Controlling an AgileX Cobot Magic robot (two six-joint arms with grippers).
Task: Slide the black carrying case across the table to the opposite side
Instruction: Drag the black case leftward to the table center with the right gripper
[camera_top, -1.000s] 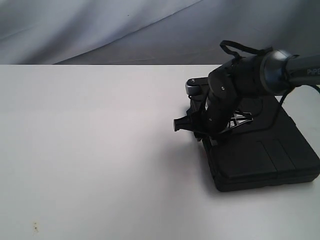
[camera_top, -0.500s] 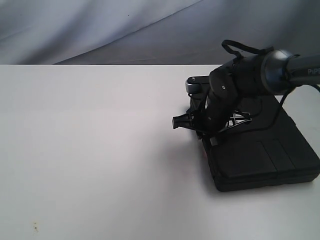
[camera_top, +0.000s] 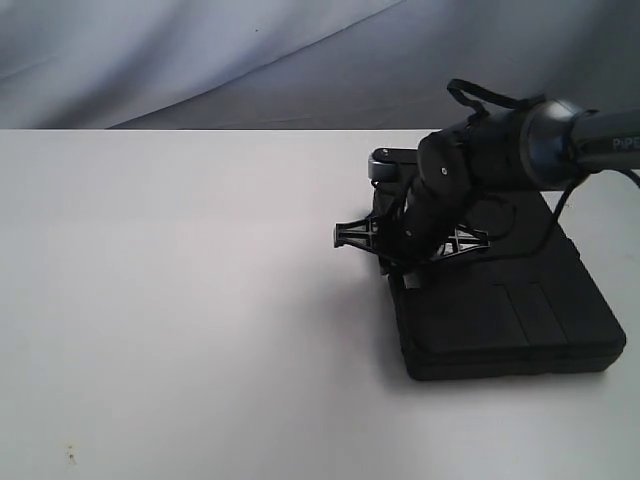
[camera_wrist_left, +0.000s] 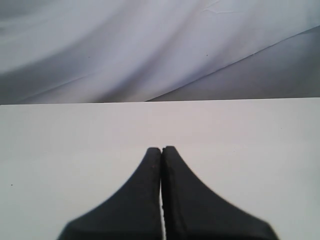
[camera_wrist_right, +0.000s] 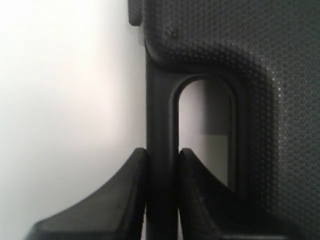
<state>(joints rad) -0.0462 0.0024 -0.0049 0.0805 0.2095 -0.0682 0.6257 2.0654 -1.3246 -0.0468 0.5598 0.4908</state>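
Observation:
The black carrying case (camera_top: 510, 315) lies flat on the white table (camera_top: 180, 300) at the right. My right gripper (camera_top: 395, 250) reaches down at the case's left end and is shut on its handle. In the right wrist view the handle bar (camera_wrist_right: 161, 125) runs between the two fingers (camera_wrist_right: 131, 190), next to the case's textured lid (camera_wrist_right: 260, 60). My left gripper (camera_wrist_left: 161, 150) is shut with nothing in it, hovering over bare table; it does not show in the exterior view.
A grey cloth backdrop (camera_top: 250, 60) hangs behind the table's far edge. White tabletop stretches from the case to the left side. A small speck (camera_top: 70, 455) marks the near left corner.
The case has slid a little to the left with my right gripper holding its handle. The gripper's wrist has turned slightly.

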